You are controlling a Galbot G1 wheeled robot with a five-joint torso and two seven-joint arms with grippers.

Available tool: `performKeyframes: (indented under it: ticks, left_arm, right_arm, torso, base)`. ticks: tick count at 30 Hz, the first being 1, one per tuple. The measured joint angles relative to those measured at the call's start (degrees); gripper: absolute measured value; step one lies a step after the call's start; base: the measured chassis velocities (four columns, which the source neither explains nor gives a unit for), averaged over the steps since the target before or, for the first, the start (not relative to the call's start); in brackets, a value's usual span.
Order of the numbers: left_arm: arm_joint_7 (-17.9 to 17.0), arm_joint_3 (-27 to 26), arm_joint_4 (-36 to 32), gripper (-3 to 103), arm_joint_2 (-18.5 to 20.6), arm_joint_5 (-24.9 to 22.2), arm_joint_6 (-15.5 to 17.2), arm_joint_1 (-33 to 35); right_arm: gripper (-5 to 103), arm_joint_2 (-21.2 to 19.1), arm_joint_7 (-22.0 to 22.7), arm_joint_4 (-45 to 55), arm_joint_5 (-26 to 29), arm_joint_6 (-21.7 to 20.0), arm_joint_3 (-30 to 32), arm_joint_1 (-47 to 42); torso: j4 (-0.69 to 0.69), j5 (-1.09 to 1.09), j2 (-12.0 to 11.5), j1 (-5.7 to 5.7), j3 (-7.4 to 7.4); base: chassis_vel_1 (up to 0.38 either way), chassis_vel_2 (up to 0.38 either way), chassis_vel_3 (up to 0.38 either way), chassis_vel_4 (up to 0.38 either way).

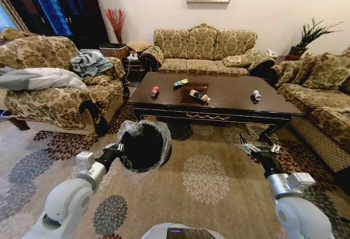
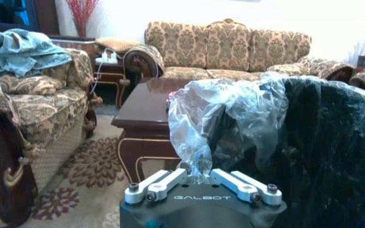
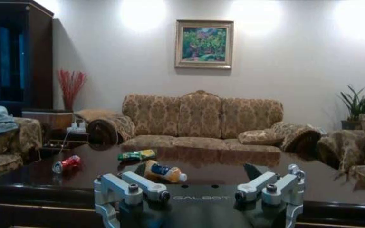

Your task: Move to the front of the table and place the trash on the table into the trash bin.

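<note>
Four pieces of trash lie on the dark worktop (image 1: pixel 229 94): one red can (image 1: pixel 155 91) near its left end, one green wrapper (image 1: pixel 181 83) towards the sofa side, one orange-and-blue bottle (image 1: pixel 199 95) on its side over the centre panel, and one small silvery can (image 1: pixel 256 95) well apart to the right. The one trash bin (image 1: pixel 143 146), black with a clear bag over its rim, is in front of the worktop's left half; the left hand (image 1: pixel 118 152) pinches the bag at the rim. The right hand (image 1: pixel 259 149) hovers in front of the worktop's right part, fingers spread and holding nothing, well short of the trash
</note>
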Motion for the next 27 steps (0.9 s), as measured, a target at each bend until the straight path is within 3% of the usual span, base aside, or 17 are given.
performKeyframes:
  ticks: [11,17,20,27]
  left_arm:
    - [1.12,1.42,0.87,2,1.05,-0.84,0.92,-0.84]
    - [2.86,0.92,2.56,2,0.40,-0.65,-0.38,-1.17]
    - [3.82,1.22,3.69,2,0.65,-1.30,-1.57,-1.71]
    - [4.15,1.40,4.91,2,1.68,-2.19,-1.72,-3.49]
  right_arm:
    - [100,-1.03,-0.04,-0.22,0.10,-0.49,0.71,0.35]
    - [100,-0.12,0.59,0.51,-0.99,-1.58,0.13,-0.13]
    - [100,0.61,1.65,1.62,-0.61,-4.60,-0.80,1.06]
    - [100,1.66,1.74,2.57,-0.54,-5.37,-0.48,0.76]
  torso:
    - [-0.01,-0.01,3.02,1.31,1.72]
    - [0.00,-0.01,4.37,1.86,2.54]
    - [0.00,-0.02,5.43,2.33,3.14]
    - [-0.02,-0.01,7.06,3.04,4.05]
  base:
    - [0.000,0.000,0.000,0.000]
    - [0.000,0.000,0.000,0.000]
    - [0.000,0.000,0.000,0.000]
    - [0.000,0.000,0.000,0.000]
